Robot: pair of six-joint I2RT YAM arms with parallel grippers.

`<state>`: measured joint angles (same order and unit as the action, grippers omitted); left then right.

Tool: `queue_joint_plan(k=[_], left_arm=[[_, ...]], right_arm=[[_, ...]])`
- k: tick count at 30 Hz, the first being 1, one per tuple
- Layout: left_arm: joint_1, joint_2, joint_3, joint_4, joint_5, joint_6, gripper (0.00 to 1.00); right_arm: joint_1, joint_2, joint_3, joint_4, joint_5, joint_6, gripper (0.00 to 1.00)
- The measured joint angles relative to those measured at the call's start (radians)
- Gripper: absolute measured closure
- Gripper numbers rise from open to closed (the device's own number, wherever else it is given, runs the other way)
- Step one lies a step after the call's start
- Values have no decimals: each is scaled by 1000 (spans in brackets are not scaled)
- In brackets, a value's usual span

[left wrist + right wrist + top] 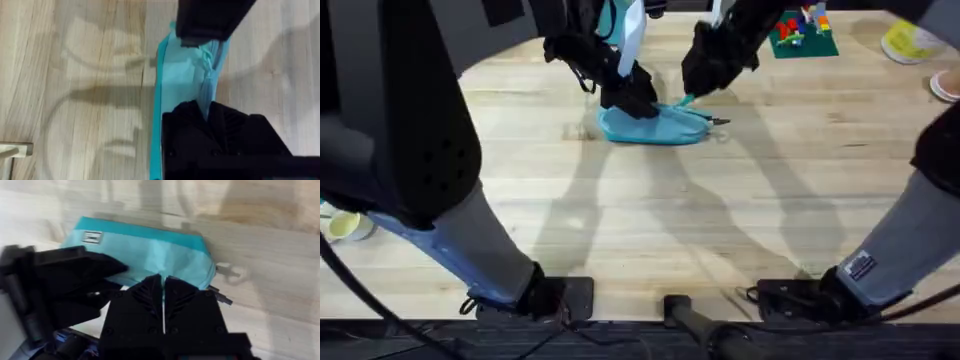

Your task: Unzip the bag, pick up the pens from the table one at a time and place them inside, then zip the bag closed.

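Bag (655,125) on table (640,220), between left gripper (632,100) and right gripper (695,90).

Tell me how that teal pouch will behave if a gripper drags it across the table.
The pouch is probably floppy: its fabric creases and sags between the left gripper and right gripper. It seems light, so it would likely slide on the smooth wooden table rather than tip. Its flat shape should not roll.

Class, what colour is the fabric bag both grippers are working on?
The bag is light teal-blue, with a slightly darker teal edge; the right wrist view shows it best.
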<state>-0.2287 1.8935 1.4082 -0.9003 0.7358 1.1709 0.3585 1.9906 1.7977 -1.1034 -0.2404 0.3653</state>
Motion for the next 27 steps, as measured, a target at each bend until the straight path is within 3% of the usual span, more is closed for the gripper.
queue_joint_plan(k=[27], left_arm=[[0, 0, 0, 3, 1, -5, 959]], right_arm=[[-4, -21, 37, -138, 22, -71, 966]])
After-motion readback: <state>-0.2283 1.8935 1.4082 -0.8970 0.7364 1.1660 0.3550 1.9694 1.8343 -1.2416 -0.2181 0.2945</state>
